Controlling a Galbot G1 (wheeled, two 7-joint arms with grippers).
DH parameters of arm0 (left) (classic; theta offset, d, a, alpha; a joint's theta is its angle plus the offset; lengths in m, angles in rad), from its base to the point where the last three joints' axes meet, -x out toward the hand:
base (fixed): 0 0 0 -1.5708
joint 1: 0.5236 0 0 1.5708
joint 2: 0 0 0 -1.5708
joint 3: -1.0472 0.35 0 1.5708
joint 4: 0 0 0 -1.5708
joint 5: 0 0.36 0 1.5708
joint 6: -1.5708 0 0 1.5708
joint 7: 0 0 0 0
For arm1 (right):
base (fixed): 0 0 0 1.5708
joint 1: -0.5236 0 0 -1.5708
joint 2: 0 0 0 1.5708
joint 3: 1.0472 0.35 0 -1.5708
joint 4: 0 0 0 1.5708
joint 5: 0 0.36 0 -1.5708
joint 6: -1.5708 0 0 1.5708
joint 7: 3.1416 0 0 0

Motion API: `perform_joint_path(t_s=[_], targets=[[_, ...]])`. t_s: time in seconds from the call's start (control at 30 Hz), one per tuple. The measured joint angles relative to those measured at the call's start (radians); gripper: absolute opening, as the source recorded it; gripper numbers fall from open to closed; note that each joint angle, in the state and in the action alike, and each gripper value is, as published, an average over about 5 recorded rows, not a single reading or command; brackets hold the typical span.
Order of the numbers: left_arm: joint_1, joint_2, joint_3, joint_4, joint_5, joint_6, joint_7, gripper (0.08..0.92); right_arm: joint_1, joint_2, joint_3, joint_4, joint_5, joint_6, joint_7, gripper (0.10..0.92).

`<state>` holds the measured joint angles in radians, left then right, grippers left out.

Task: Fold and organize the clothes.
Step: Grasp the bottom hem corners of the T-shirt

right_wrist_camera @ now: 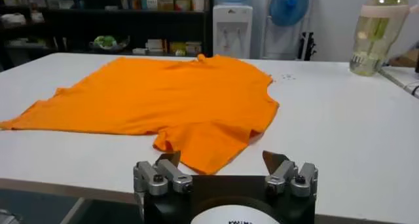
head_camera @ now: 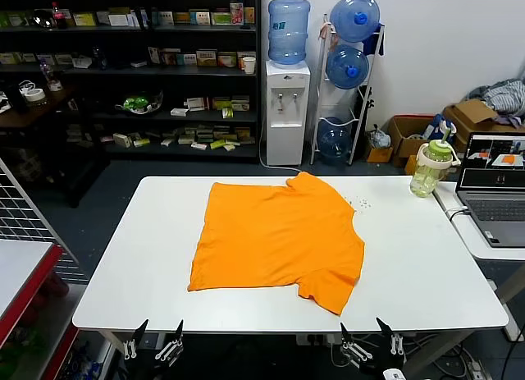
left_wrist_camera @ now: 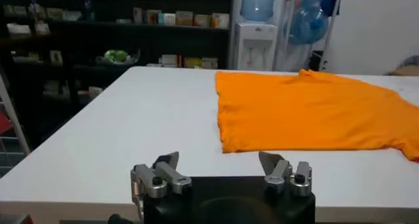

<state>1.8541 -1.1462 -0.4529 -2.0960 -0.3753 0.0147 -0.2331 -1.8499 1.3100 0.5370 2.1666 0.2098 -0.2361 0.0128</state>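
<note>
A bright orange T-shirt [head_camera: 275, 236] lies spread flat on the white table [head_camera: 131, 257], plain side up, collar toward the right. No lettering shows. My left gripper [head_camera: 153, 337] is open and empty just below the table's near edge, left of the shirt. My right gripper [head_camera: 367, 334] is open and empty below the near edge, right of the shirt's near sleeve. The shirt's near corner shows in the left wrist view [left_wrist_camera: 308, 111], ahead of the left gripper [left_wrist_camera: 220, 164]. The near sleeve lies just ahead of the right gripper [right_wrist_camera: 221, 161] in the right wrist view [right_wrist_camera: 196, 140].
A green-lidded bottle [head_camera: 431, 168] stands at the table's far right corner. An open laptop [head_camera: 492, 187] sits on a side table to the right. Shelves [head_camera: 131, 68], a water dispenser [head_camera: 287, 93] and cardboard boxes [head_camera: 472, 117] stand behind.
</note>
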Motion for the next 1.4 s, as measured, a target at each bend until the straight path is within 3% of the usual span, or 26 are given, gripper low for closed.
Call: perform_joint_path(t_s=[0.3, 0.8, 1.1, 1.2, 1.4], targets=[[-0.053, 0.022, 0.020, 0.016, -0.038, 0.030, -0.003, 0.823, 0.075, -0.015, -0.024, -0.042, 0.038, -0.023, 0.043, 0.823], [-0.367, 0.031, 0.138, 0.208, -0.127, 0.127, -0.028, 0.823, 0.297, -0.012, -0.077, -0.211, 0.075, -0.084, 0.114, 0.823], [-0.462, 0.026, 0.185, 0.289, -0.148, 0.165, -0.046, 0.823, 0.372, 0.003, -0.108, -0.294, 0.069, -0.102, 0.116, 0.822], [-0.477, 0.026, 0.192, 0.302, -0.151, 0.172, -0.048, 0.823, 0.386, 0.007, -0.118, -0.313, 0.066, -0.106, 0.116, 0.799], [-0.493, 0.029, 0.204, 0.316, -0.156, 0.180, -0.051, 0.771, 0.396, 0.009, -0.134, -0.334, 0.061, -0.113, 0.116, 0.643]])
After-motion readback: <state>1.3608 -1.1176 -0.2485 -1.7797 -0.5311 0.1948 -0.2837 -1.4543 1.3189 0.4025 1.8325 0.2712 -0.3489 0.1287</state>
